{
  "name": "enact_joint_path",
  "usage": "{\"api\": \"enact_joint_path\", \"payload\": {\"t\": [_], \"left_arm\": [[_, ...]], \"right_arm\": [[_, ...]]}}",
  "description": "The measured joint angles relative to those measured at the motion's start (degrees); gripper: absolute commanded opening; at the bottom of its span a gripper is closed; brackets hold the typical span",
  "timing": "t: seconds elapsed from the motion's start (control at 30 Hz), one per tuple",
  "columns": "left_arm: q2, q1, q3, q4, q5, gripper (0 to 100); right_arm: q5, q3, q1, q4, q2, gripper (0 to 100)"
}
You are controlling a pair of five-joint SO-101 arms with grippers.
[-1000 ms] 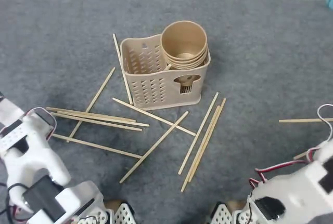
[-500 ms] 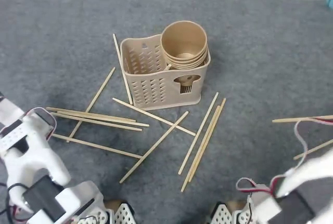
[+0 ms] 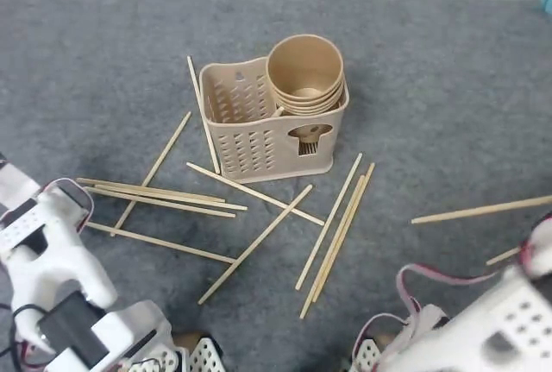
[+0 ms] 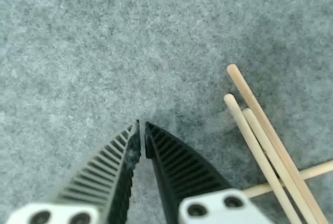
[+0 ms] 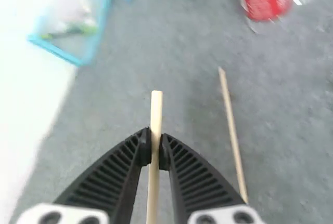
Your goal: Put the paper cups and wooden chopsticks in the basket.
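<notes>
**Cups in the basket, chopsticks mostly on the counter**

The grey, carpet-like counter carries everything. Near its middle stands the beige slotted basket, upright, with two compartments. The stack of paper cups sits nested in its right compartment, rims rising above the basket wall.

The left arm is at the near left corner and the right arm at the near right.

Loose wooden chopsticks lie scattered in front of and to the left of the basket, several crossing one another. One chopstick rests along the basket's left side.

The right end effector is clamped on a single chopstick that sticks out past its tips; a second chopstick lies on the counter just beside it.

The left end effector has its tips together on nothing, low over the counter, near three chopstick ends.
</notes>
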Motion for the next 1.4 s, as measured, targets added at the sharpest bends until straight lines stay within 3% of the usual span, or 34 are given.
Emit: {"api": "enact_joint_path", "payload": {"t": [0.37,0.63,0.97,1.23,1.4], "left_arm": [[0.0,0.0,0.0,0.0,0.0,1],[0.0,0.0,0.0,0.0,0.0,1],[0.0,0.0,0.0,0.0,0.0,1],[0.0,0.0,0.0,0.0,0.0,1],[0.0,0.0,0.0,0.0,0.0,1]], "right_arm": [[-0.09,27.52,-10.73,-34.46,-27.6,0.7],[-0.09,41.76,-29.45,-54.77,-49.67,0.7],[0.79,42.46,-50.99,-78.77,-43.34,0.8],[22.59,42.46,-69.71,-86.24,-30.59,0.8],[29.1,42.46,-76.57,-92.13,-21.89,0.8]]}}
